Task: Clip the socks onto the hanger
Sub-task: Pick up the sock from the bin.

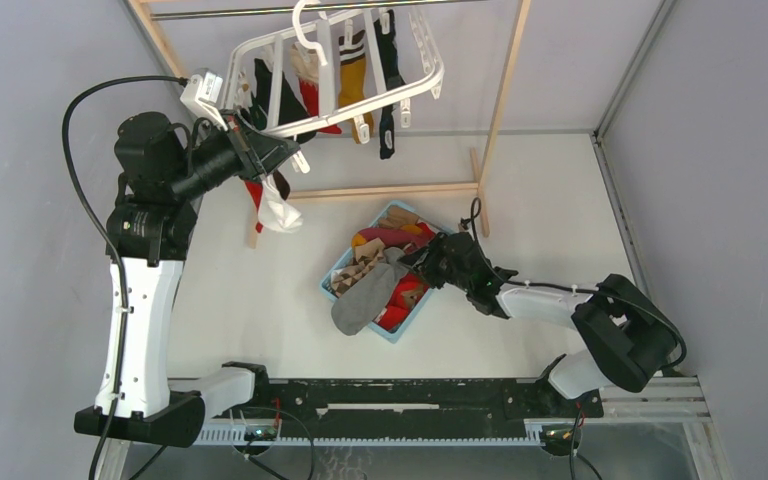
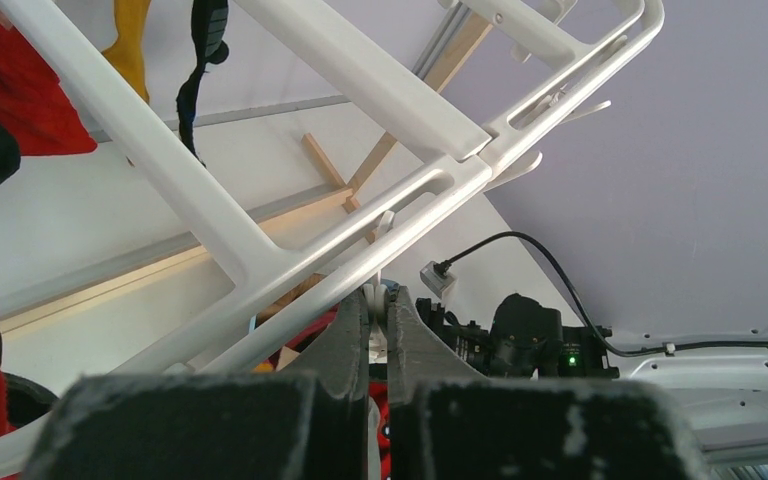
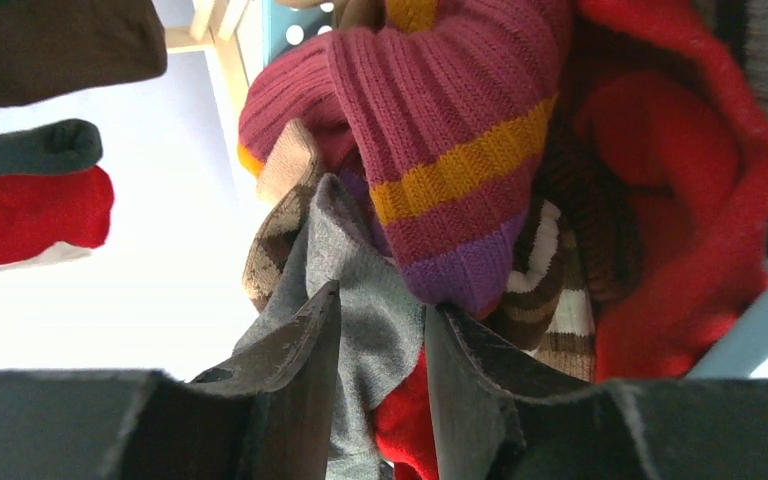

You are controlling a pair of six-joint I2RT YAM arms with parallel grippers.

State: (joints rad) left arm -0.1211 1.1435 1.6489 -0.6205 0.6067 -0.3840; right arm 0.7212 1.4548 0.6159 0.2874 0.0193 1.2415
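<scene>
The white hanger (image 1: pixel 422 88) hangs tilted from the rod at the top, with mustard (image 1: pixel 353 78), black (image 1: pixel 389 60) and red socks clipped on. My left gripper (image 1: pixel 295 157) is raised at its near-left edge, under the frame bar (image 2: pixel 260 262), shut on a small white clip (image 2: pixel 381 297). A red-and-white sock (image 1: pixel 272 205) dangles just below it. My right gripper (image 1: pixel 416 258) reaches into the pile of socks and is closing on a fold of a grey sock (image 3: pixel 365 265), which drapes over the basket's near rim (image 1: pixel 365 298). A maroon striped sock (image 3: pixel 450 120) lies just above the fingers.
The light-blue basket (image 1: pixel 341 268) of mixed socks sits mid-table; its rim shows in the right wrist view (image 3: pixel 750 330). The wooden rack (image 1: pixel 501 90) stands behind it, with a crossbar (image 1: pixel 390 189) on the table. Grey walls close in left and right.
</scene>
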